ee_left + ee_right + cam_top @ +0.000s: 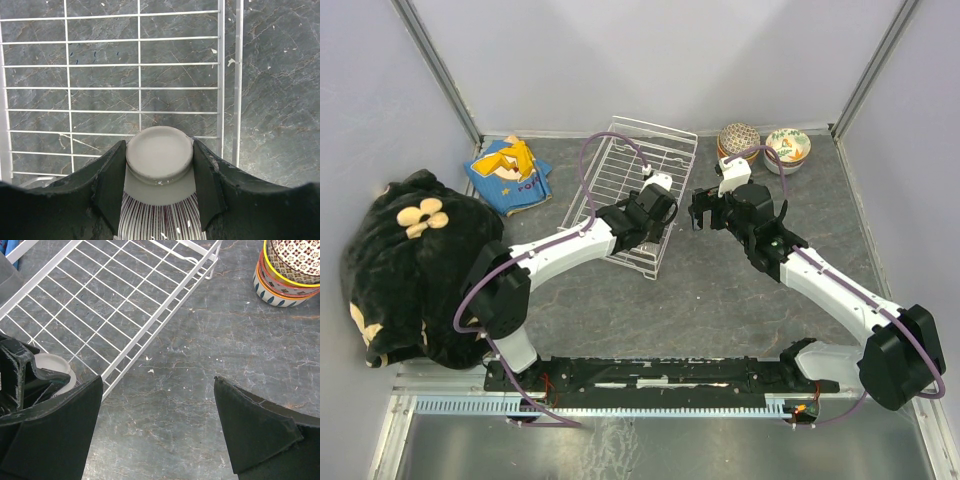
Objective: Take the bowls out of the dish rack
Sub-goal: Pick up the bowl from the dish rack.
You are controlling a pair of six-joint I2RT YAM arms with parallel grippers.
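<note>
Top view: the dish rack (620,180) lies at 12 o'clock and stacked bowls (738,138) at 1 o'clock. Writing on the blue item (510,172) cannot be read.

Left wrist: a striped bowl (159,210) is pinched base-up by the left tool (159,147) and should be lifted clear of the wires.

Right wrist: the right tool (157,405) is spread over the worktop (190,365).

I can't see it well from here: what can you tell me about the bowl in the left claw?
The striped bowl is round and looks like glazed ceramic: a plain pale foot ring, thin dark stripes on white below it. The left gripper pinches it by the sides, foot pointing up, over the dish rack's wire floor.
</note>
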